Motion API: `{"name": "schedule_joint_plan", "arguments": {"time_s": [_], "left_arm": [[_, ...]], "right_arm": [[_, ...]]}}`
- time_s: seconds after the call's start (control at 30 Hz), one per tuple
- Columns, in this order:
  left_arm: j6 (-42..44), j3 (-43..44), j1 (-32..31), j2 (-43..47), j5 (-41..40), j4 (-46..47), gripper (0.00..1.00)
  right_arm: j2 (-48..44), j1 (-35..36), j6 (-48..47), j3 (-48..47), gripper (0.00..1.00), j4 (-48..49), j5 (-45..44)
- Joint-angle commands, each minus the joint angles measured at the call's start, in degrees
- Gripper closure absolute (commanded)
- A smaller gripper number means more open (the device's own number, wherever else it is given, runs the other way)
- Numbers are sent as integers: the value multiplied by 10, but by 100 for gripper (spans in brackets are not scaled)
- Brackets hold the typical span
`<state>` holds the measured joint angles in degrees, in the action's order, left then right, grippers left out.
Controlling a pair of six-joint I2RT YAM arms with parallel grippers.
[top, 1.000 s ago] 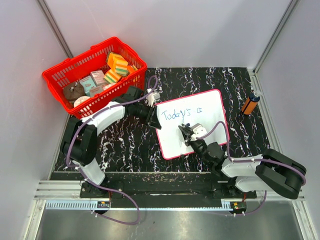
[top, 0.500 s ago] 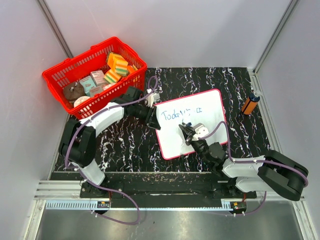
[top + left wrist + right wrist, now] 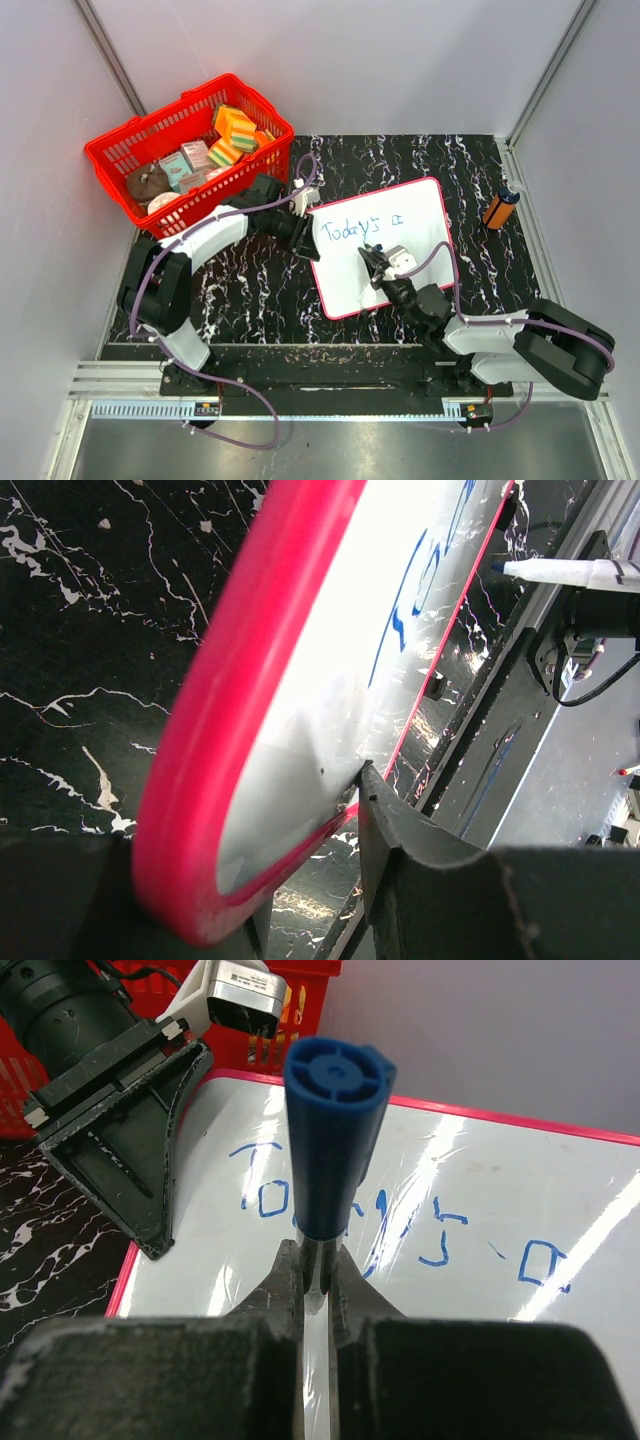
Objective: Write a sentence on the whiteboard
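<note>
The whiteboard (image 3: pixel 420 205) lies flat and slightly skewed on the bench (image 3: pixel 250 290), right of the middle and nearer the right edge than the left. The sentence (image 3: pixel 352 228) runs in blue across its far half and reads "Today's a", so the writing looks to be only partly done.

The right jaws are pinched tight on a blue marker (image 3: pixel 333 1130). It stands roughly upright with its butt toward the wrist camera and its tip down over the board, just below the words. That posture suits drawing strokes, though I cannot tell whether the tip touches the surface.

The left jaws straddle the board's far-left corner, with the red rim between the two fingers. This is probably to stop the board sliding under the pen. They stand narrow around the rim, but I cannot tell whether they clamp it or sit loosely on it.

A red basket (image 3: pixel 120 150) of packets sits at the bench's far left corner. An orange cylinder with a dark cap (image 3: pixel 500 208) lies by the right edge.

Compared with a second ago no new letter has appeared, and the board and both wrists have shifted only slightly.
</note>
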<state>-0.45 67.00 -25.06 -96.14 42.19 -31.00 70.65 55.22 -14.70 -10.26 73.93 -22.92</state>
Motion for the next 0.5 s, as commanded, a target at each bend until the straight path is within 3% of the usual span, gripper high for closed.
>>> {"name": "schedule_joint_plan", "arguments": {"time_s": [0.0, 0.47], "left_arm": [[130, -30, -17, -34, -165, -46, 65], [132, -31, -17, -28, -157, -43, 64]], "right_arm": [[18, 6, -11, -24, 100, 113, -5], [58, 5, -10, -36, 100, 126, -1]]}}
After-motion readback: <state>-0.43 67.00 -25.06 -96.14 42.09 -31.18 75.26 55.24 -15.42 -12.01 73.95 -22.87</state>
